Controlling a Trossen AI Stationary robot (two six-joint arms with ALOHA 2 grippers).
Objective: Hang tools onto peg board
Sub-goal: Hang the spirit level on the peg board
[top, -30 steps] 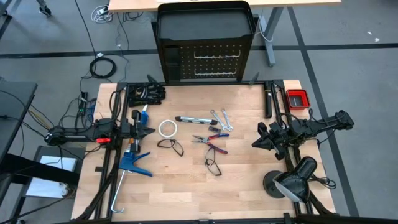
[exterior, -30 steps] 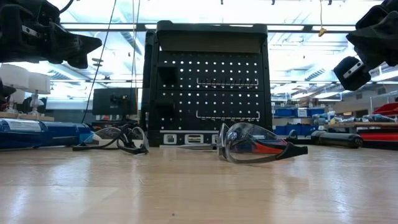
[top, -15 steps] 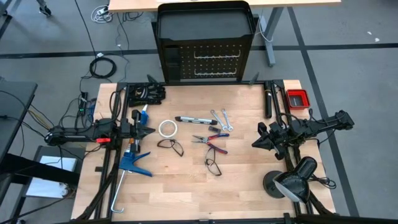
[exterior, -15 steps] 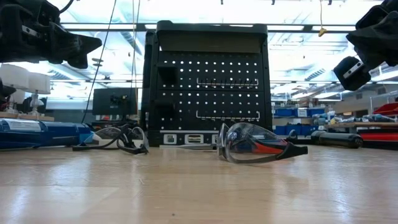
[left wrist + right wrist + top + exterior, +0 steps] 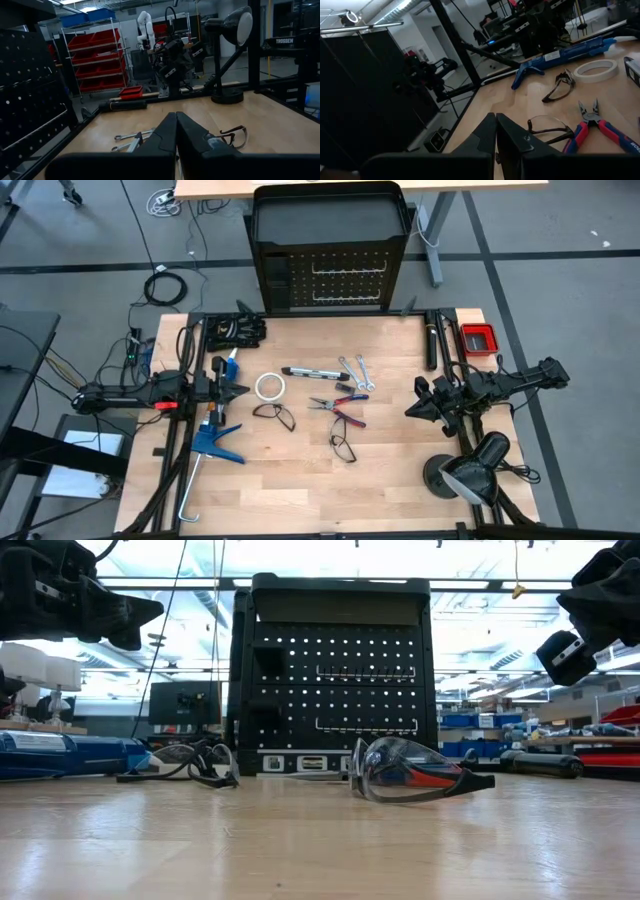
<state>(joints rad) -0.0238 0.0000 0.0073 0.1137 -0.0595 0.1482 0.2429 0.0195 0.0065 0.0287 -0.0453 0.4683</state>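
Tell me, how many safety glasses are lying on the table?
2. One pair of safety glasses lies just below the tape roll; the other pair of glasses lies below the pliers. None seems hidden.

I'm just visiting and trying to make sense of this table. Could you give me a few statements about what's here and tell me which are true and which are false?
1. The pliers hang on the peg board. False: they lie on the table.
2. Both grippers are shut and hold nothing. True: the left gripper and right gripper wait at the table's sides.
3. Two wrenches lie side by side. True.
4. The roll of tape is stacked on the safety glasses. False: it lies beside them.
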